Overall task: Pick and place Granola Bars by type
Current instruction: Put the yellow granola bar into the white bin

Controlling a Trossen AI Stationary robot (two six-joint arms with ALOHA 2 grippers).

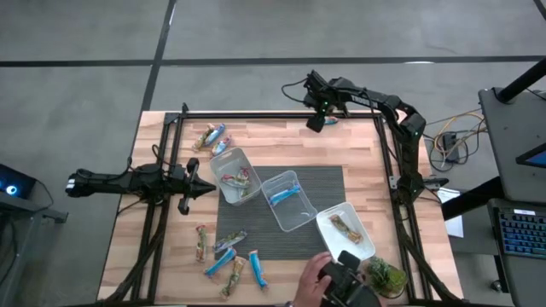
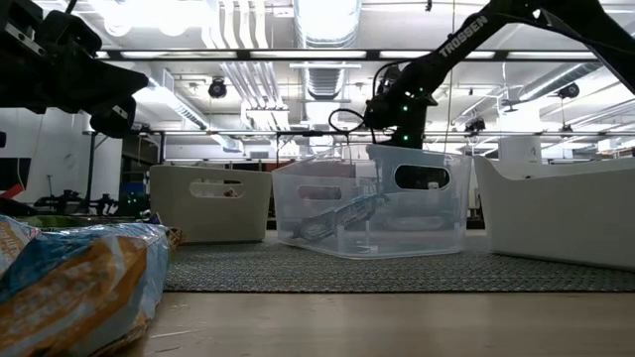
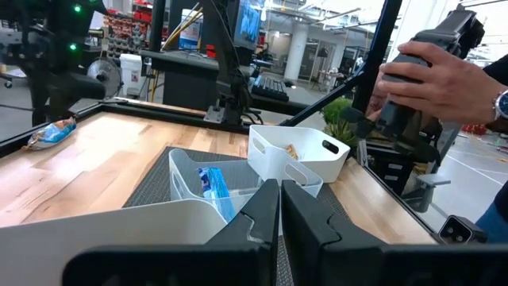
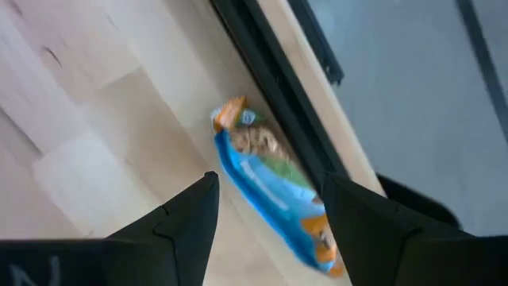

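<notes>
Granola Bars [image 1: 229, 260] lie in three places relative to the dark ribbed mat [image 1: 328, 183] at the table's centre: a loose cluster just off the mat's near-left corner, two or three [image 1: 212, 138] off its far-left corner, and one blue-wrapped bar [image 4: 274, 187] alone at the table's far edge, against the black frame rail [image 1: 281, 113]. Note that sorting is already under way: the three tubs on or beside the mat each hold one kind, the left tub [image 1: 237, 176] silver-grey with red-green print, the middle tub [image 1: 289, 199] blue, the right tub [image 1: 345, 230] tan, as far as the overhead view allows.

You will find the right gripper [image 4: 266, 206] poised directly over the lone far-edge bar, its fingers part open and above the wrapper without touching it; this pose suits a descent and pinch. The left gripper [image 3: 279, 208] is fully closed and empty, parked off the mat's left edge and pointing toward the tubs.

Observe the pale butcher-block tabletop [image 1: 358, 145], with bars scattered around the mat. A small green plant [image 1: 386, 276] stands off the mat's near-right corner, where a person's hand [image 3: 432, 75] holds a dark device [image 1: 345, 286]. Beyond lies a grey floor and a workshop with ceiling ducts and strip lights.
</notes>
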